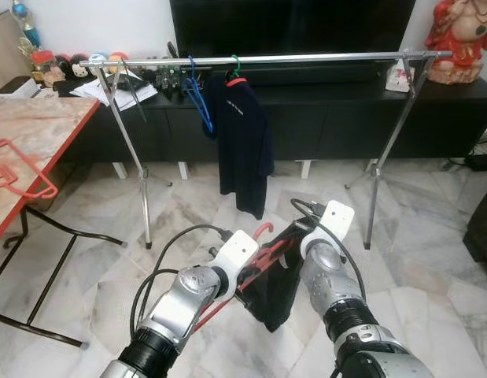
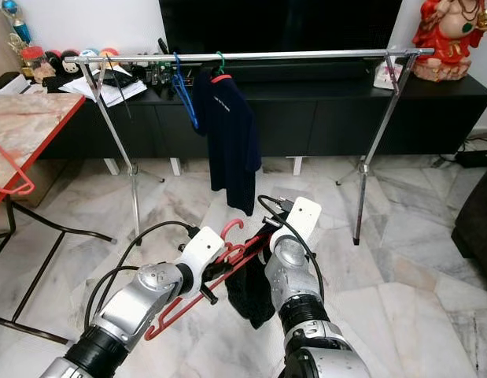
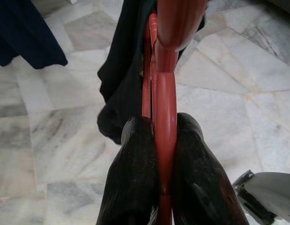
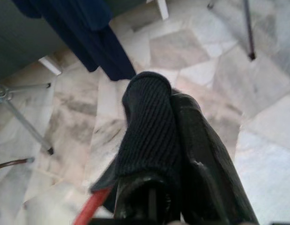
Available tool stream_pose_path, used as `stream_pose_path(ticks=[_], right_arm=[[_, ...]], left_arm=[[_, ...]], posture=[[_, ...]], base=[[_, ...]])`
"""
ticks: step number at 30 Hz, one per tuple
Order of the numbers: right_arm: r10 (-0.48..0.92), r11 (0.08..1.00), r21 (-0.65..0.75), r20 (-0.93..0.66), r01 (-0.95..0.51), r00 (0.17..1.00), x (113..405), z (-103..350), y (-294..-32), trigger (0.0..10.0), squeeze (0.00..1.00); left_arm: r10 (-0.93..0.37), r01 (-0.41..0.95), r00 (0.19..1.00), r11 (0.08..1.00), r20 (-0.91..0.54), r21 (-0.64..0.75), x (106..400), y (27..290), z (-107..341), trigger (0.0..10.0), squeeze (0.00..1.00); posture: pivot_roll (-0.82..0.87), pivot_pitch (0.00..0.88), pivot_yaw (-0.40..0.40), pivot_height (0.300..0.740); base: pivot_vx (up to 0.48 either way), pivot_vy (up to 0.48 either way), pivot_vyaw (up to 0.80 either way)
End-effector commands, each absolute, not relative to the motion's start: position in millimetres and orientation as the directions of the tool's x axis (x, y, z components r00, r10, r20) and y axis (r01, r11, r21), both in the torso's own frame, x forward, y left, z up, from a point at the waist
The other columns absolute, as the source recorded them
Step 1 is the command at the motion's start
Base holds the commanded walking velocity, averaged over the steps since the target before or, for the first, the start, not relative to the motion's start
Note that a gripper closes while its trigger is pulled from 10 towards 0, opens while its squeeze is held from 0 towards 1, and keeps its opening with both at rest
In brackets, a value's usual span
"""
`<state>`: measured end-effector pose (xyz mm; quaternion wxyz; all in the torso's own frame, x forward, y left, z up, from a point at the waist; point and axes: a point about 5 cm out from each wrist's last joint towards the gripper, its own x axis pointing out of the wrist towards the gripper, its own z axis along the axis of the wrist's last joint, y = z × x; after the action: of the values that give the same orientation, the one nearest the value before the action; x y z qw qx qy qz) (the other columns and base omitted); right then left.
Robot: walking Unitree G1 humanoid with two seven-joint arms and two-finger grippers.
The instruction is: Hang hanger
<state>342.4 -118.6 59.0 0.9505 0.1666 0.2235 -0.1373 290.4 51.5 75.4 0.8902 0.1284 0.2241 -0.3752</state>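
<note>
Red hanger (image 1: 263, 256) w/ black garment (image 1: 276, 295) held low before rail (image 1: 306, 57), left wrist view: left hand (image 3: 166, 164) clamped on hanger bar, right wrist view: right hand (image 4: 170, 140) pinching black cloth, navy shirt (image 4: 84, 33) beyond.

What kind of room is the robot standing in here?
Most likely a home living room. A large television sits on a long black cabinet, the floor is marble tile, and a metal clothes rack with a dark shirt stands before it.
</note>
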Motion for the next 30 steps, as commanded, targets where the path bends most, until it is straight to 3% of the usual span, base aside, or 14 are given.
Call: stream_pose_path(ticks=[1,12,15,17,24,30], right_arm=[[-0.177,0.899,0.285,-0.46,0.334,0.87,344.0,63.4,-117.6,10.0,0.0],[-0.131,0.875,0.359,-0.47,0.324,0.873,344.0,65.0,-112.7,10.0,0.0],[-0.11,0.816,0.448,-0.501,0.366,0.858,343.6,64.8,-110.3,10.0,0.0],[-0.107,0.772,0.499,-0.51,0.394,0.854,344.7,67.6,-110.3,10.0,0.0],[-0.116,0.747,0.515,-0.521,0.42,0.846,342.6,69.0,-111.9,10.0,0.0],[-0.063,0.705,0.574,-0.534,0.416,0.843,340.1,68.4,-106.5,10.0,0.0]], left_arm=[[-0.626,0.729,0.619,0.683,-0.474,0.051,292.6,50.8,79.1,10.0,0.0],[-0.656,0.738,0.598,0.674,-0.46,-0.001,290.7,40.2,77.3,10.0,0.0],[-0.655,0.74,0.592,0.672,-0.47,-0.004,290.5,38.1,75.4,10.0,0.0],[-0.616,0.73,0.588,0.683,-0.524,0.017,289.4,38.0,65.9,10.0,0.0],[-0.533,0.662,0.635,0.749,-0.558,0.037,292.9,44.1,58.0,10.0,0.0],[-0.601,0.721,0.568,0.693,-0.562,-0.013,287.0,37.4,57.0,10.0,0.0]], posture=[[-0.1,0.0,0.018,0.74],[-0.1,0.0,0.023,0.74],[-0.1,0.0,0.024,0.74],[-0.1,0.0,0.024,0.74],[-0.1,0.0,0.023,0.74],[-0.1,0.0,0.025,0.74]], base=[[0.0,0.0,0.0],[0.0,0.0,0.0],[0.0,0.0,0.0],[0.0,0.0,0.0],[0.0,0.0,0.0],[0.0,0.0,0.0]])
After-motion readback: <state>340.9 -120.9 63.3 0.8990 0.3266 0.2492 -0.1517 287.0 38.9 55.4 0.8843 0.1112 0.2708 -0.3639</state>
